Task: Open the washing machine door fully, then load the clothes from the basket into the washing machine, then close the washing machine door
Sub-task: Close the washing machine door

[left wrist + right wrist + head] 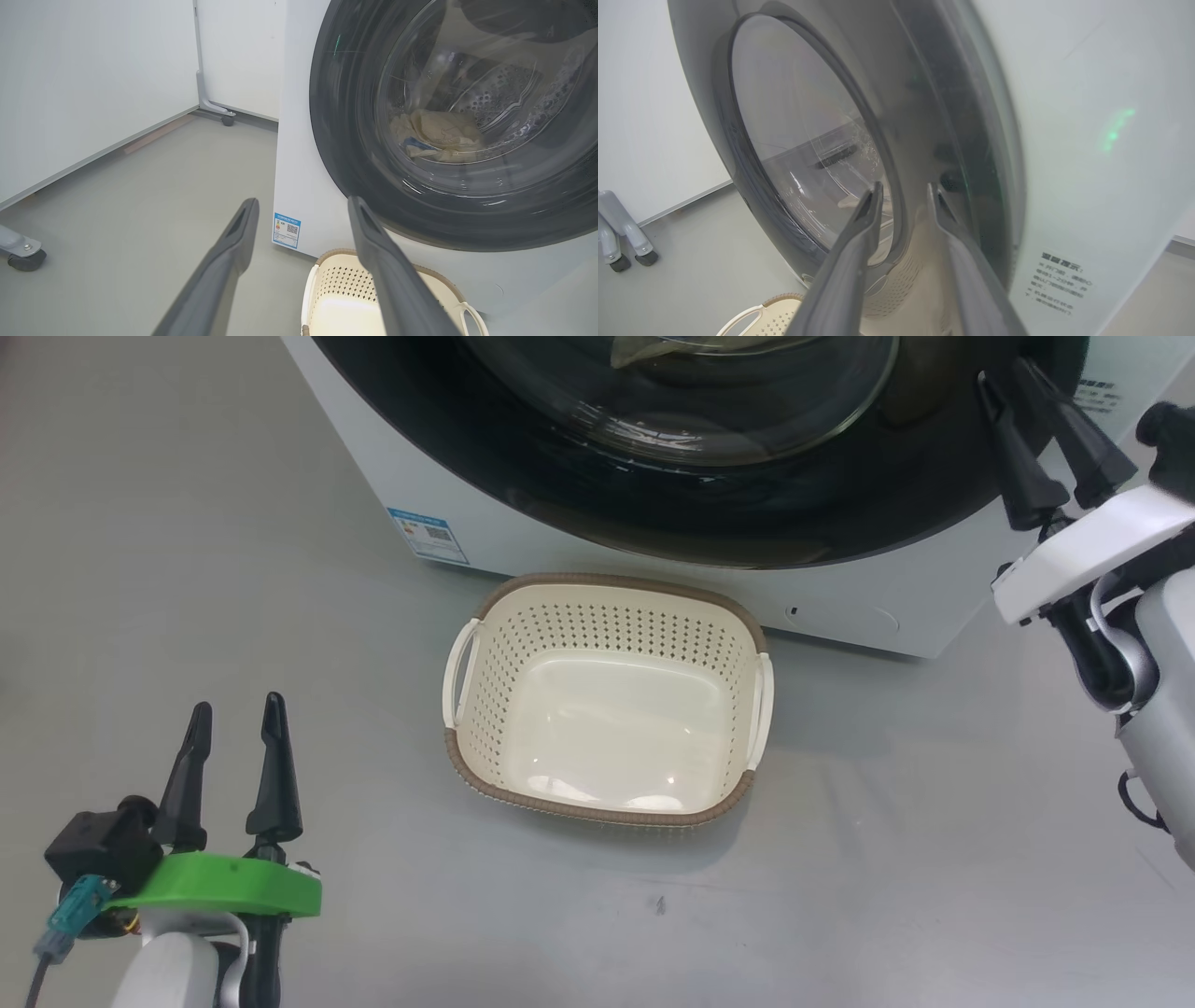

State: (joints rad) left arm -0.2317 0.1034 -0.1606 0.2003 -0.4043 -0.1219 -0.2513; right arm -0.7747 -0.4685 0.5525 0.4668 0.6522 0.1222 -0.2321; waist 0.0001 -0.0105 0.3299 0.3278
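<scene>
Your right gripper [1003,375] hangs with its fingers a little apart and nothing between them. The tips point at the right edge of the door [467,448], but the blurred wrist view does not show whether they touch it. Just ahead of those fingers the door lies flat against the washer [523,546]. Through its glass, beyond the tips and to their left, the clothes [439,133] lie heaped in the drum. Below and left of that gripper, the basket [607,583] stands empty on the floor, close to the washer's front. Your left gripper [237,703] hovers well above the floor, well apart from the basket on its far side. Its fingers are spread wide and empty, pointing toward the washer's lower left corner and its blue sticker [428,535].
</scene>
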